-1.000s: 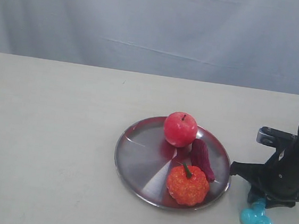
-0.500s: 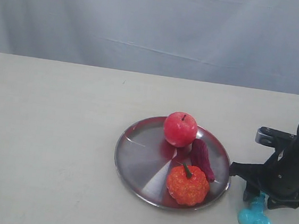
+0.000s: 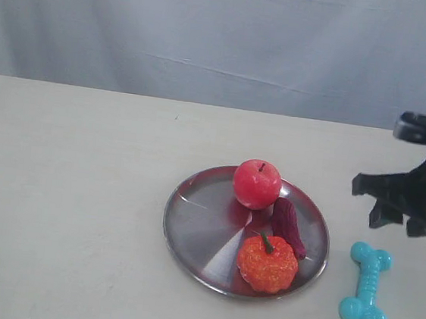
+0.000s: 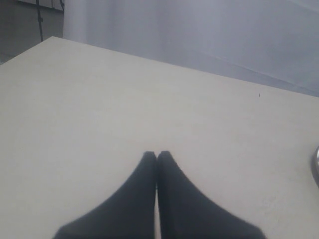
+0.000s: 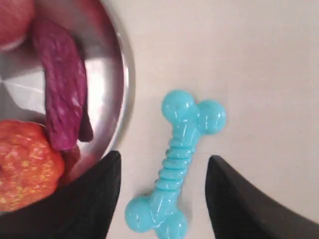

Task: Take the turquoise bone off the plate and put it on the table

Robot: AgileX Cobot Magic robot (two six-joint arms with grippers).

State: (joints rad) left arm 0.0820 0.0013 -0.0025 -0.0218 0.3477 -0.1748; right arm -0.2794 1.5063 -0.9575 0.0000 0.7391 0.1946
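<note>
The turquoise bone (image 3: 366, 286) (image 5: 175, 167) lies flat on the off-white table (image 3: 65, 190), just right of the silver plate (image 3: 191, 226) (image 5: 122, 74) and apart from its rim. My right gripper (image 3: 397, 219) (image 5: 164, 162) hangs open above the bone, clear of it, its two dark fingers standing either side of the ribbed shaft in the right wrist view. My left gripper (image 4: 157, 155) is shut with nothing in it, over bare table; it does not show in the exterior view.
On the plate sit a red apple (image 3: 256, 184), an orange pumpkin (image 3: 267, 263) (image 5: 22, 167) and a purple sweet potato (image 3: 288, 226) (image 5: 60, 84). A grey curtain (image 3: 226, 39) hangs behind the table's far edge.
My right gripper let go of the bone and rose up and to the right. The bone, before half hidden under the fingers, now lies fully in sight on the table.
</note>
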